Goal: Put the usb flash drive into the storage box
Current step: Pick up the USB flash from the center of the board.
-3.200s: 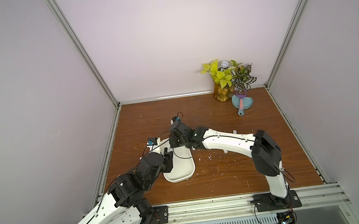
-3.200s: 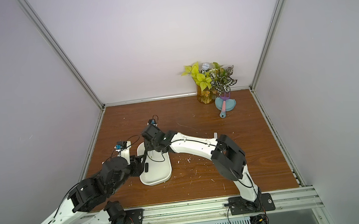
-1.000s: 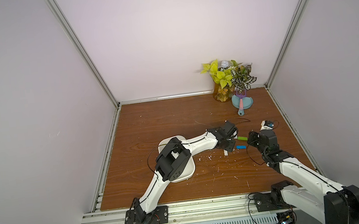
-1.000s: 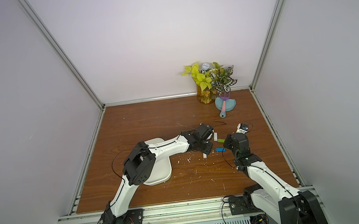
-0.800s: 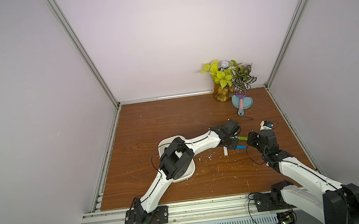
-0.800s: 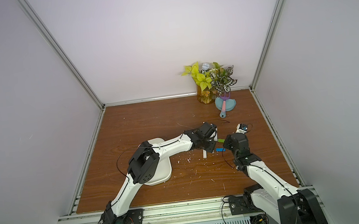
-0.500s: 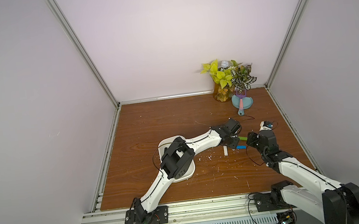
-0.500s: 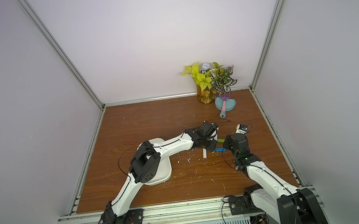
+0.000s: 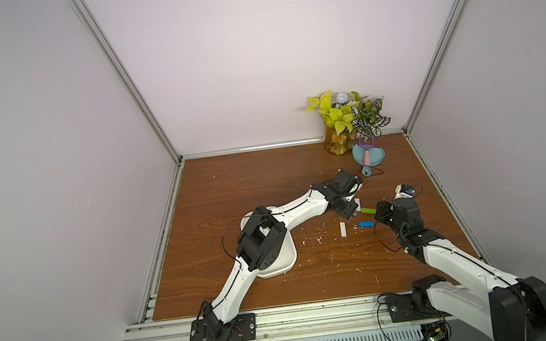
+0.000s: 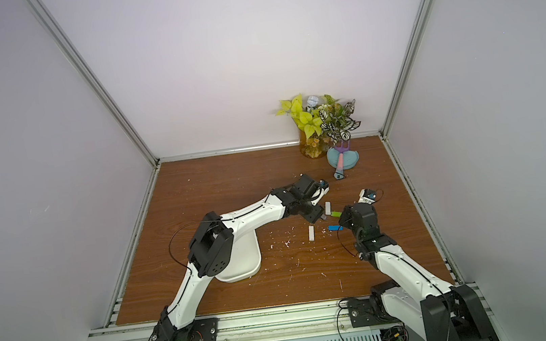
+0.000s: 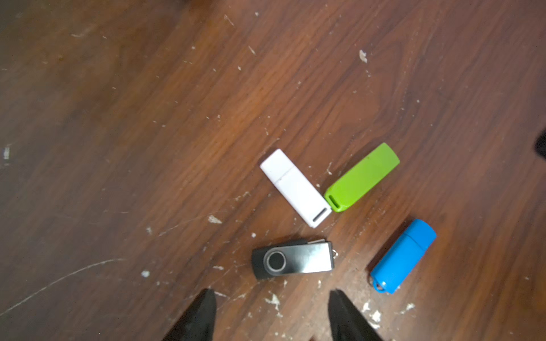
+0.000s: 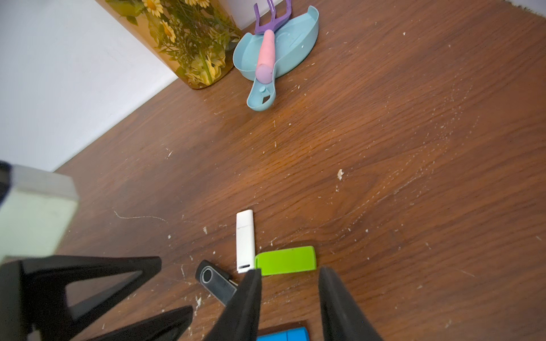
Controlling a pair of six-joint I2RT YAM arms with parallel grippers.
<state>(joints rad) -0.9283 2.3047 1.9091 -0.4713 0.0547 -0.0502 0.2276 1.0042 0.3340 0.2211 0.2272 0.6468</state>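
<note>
Left gripper (image 11: 271, 292) has spread its jaws, empty, over the black usb flash drive (image 11: 292, 259) on the tabletop (image 9: 248, 181), so a grasp looks next. Right gripper (image 12: 289, 270) is apart and empty. Storage box (image 9: 278, 266) sits well apart.

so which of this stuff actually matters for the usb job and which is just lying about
For the job:
storage box
white drive
green drive
black swivel drive
blue drive
second white stick
All the drives lie outside the box.

Just lying about:
vase of flowers
blue scoop
pink-handled rake resting in the scoop
white crumbs
</note>
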